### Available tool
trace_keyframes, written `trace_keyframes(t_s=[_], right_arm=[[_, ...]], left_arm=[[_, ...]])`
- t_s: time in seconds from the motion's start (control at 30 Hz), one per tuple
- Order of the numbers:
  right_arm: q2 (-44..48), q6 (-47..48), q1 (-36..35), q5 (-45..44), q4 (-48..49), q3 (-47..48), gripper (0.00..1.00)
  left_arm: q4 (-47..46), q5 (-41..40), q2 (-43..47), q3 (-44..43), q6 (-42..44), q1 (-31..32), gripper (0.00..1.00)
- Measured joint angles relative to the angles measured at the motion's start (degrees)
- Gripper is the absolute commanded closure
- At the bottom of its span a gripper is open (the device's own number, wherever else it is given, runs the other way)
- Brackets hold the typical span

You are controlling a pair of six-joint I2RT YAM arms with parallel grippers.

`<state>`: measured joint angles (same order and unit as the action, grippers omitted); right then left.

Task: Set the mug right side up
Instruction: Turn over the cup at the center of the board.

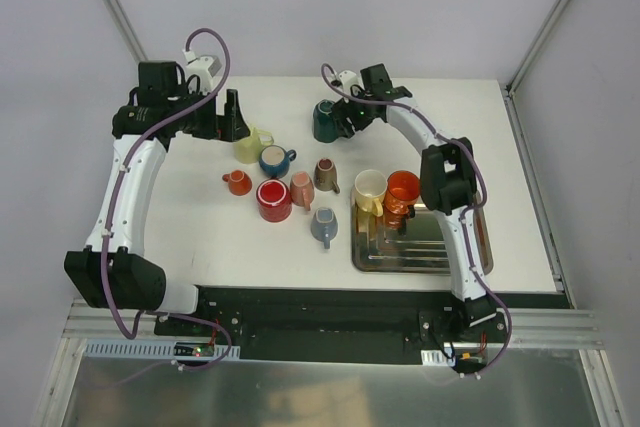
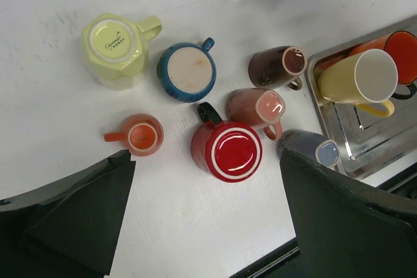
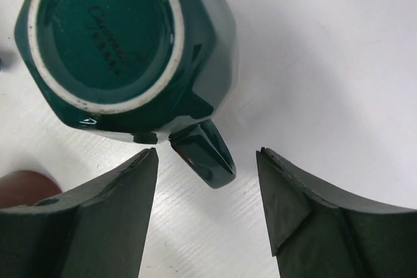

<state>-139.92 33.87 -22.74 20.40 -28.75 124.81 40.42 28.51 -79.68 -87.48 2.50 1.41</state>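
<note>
My right hand [image 1: 342,120] is released, fingers [image 3: 111,213] either side of the upside-down green mug's [image 3: 104,30] handle [image 3: 207,153] on the counter [image 1: 450,117]. My left hand [image 1: 232,119] is released too.

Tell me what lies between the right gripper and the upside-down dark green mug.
Nothing foreign: in the right wrist view the handle of the green mug shows between the fingers of the open right gripper, with only bare white table around it.
</note>
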Motion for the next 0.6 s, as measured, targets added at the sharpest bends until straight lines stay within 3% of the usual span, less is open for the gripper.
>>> trace_keyframes(t_s=[0.23,0.6], right_arm=[[0.0,3.0,-1.2,1.6,-1.3,-0.5,0.48],[0.0,1.2,-4.9,-1.8,-1.3,-1.4,0.52]], left_arm=[[1.1,0.1,2.3,3.1,-4.2,0.0,0.01],[3.1,2.0,7.0,9.6,-6.3,0.0,0.01]])
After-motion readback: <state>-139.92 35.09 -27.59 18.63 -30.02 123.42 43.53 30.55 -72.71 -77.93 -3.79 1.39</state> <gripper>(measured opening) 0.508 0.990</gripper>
